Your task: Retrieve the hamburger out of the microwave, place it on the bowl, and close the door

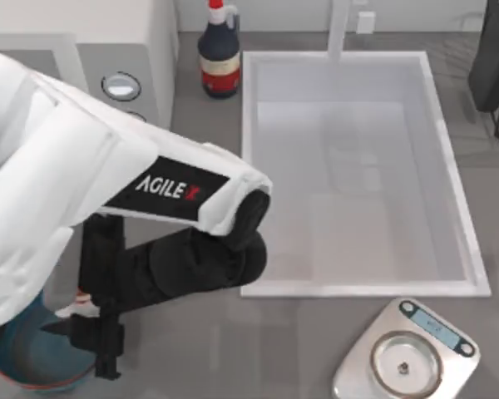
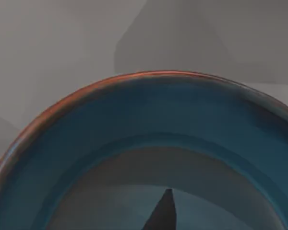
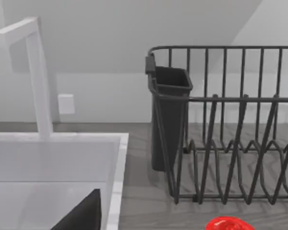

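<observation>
The dark teal bowl [image 1: 29,362] with a reddish-brown rim sits at the table's front left corner. My left gripper [image 1: 100,337] hangs over it. The left wrist view looks down into the bowl [image 2: 134,124], with a dark pointed part of my left gripper [image 2: 162,215] above its inside. A small pale lump with a red patch, apparently the hamburger [image 1: 79,307], shows right beside the gripper at the bowl's far rim. Whether it is held I cannot tell. The white-grey microwave [image 1: 125,50] stands at the back left with a round knob [image 1: 121,86]. My left arm hides its door.
A wide white sink [image 1: 353,174] fills the table's middle, its tap [image 3: 36,76] at the back. A dark bottle [image 1: 219,54] stands beside the microwave. A silver scale [image 1: 407,357] lies front right. A black dish rack [image 3: 230,129] stands back right. A dark edge of my right gripper [image 3: 81,215] shows.
</observation>
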{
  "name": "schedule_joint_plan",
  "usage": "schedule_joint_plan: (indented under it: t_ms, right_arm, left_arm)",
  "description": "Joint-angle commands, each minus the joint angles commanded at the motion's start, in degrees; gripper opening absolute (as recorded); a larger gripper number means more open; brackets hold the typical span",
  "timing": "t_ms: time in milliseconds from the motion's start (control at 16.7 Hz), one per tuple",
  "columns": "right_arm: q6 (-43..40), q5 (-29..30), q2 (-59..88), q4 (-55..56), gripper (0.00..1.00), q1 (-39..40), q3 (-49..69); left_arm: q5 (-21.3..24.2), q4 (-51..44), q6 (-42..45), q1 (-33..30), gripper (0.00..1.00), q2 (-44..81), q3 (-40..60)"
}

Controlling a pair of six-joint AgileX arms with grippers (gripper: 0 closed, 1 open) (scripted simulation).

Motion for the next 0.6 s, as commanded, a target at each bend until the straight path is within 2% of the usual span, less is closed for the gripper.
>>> schedule_joint_plan:
  t_ms: [600]
  right_arm:
    - [0.00,0.00,0.00,0.00,1.00,0.00,0.00]
  left_arm:
    - [-1.29,-0.50,-1.36,-0.16,0.00,0.76,-0.51]
